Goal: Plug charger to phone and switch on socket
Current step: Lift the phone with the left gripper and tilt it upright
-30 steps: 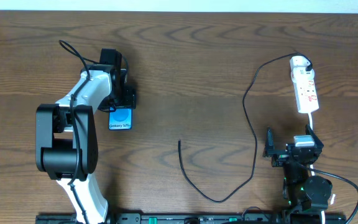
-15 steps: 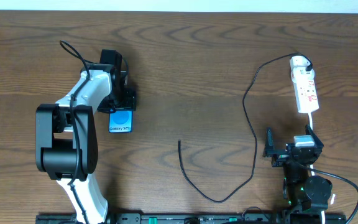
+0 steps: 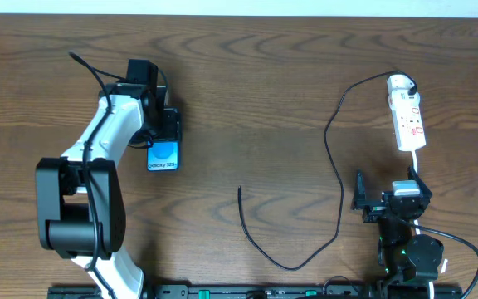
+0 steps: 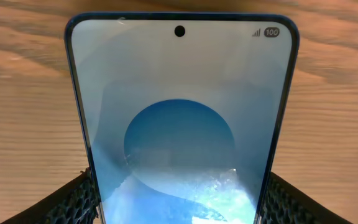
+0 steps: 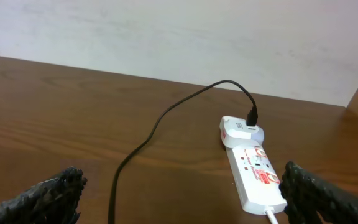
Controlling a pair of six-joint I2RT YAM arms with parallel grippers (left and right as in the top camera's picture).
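Early days on this one. The phone (image 4: 179,118) is face up at the far L of the table (image 3: 264,83), screen lit blue. The L arm's fingers (image 4: 73,200) are closed on its two long edges at the near end, pads touching both sides in the L wrist view. Looks like a grip, tho I can't tell if it's lifted or just resting on the wood. The R arm's fingers (image 5: 42,199) stand wide apart w/ nothing btwn them, held well above the table just short of the socket (image 3: 407,116), which lies at the far R w/ its white cord running back toward that arm. The charger (image 3: 342,203): plug end already sits in the adapter at the socket's rounded end. The cable loops down the middle of the table and its connector tip (image 3: 240,190) lies loose, well apart from the phone. So done: plug in socket, phone prob in hand. Left: bring tip and phone together, seat it, then flip the switch. Can't tell from here if that's on or off. Surface is dark brown wood grain. Room: only a plain pale wall (image 5: 166,37) behind the table, w/ a brown panel at the R edge.
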